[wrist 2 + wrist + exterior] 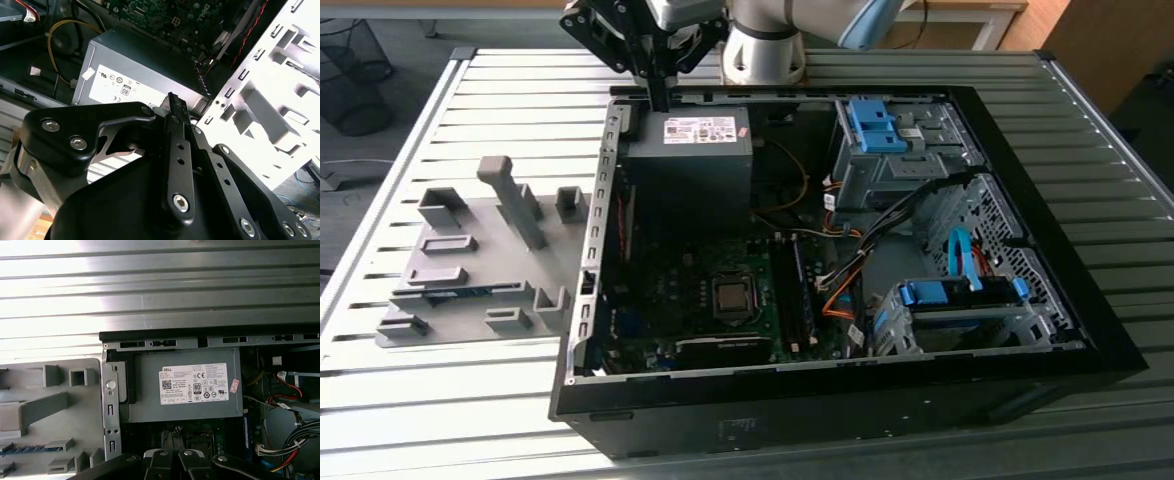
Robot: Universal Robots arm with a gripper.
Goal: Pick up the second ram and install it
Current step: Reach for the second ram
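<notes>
The second ram (458,293) is a thin blue stick standing on its long edge in a slot of the grey holder plate (467,225), on the exterior view's left beside the computer case. The first wrist view shows the same blue stick (22,448) among the grey blocks. My gripper (659,103) hangs above the far left corner of the open case (854,395), over the power supply (687,150). It is well away from the ram. In the second wrist view its black fingers (173,100) are pressed together with nothing between them.
Inside the case are the motherboard (720,300), bundled cables (834,290) and blue drive-bay clips (874,125). Tall grey blocks (514,200) stand on the holder plate. Everything rests on a ribbed metal table (454,400), and the arm's base (761,50) is behind the case.
</notes>
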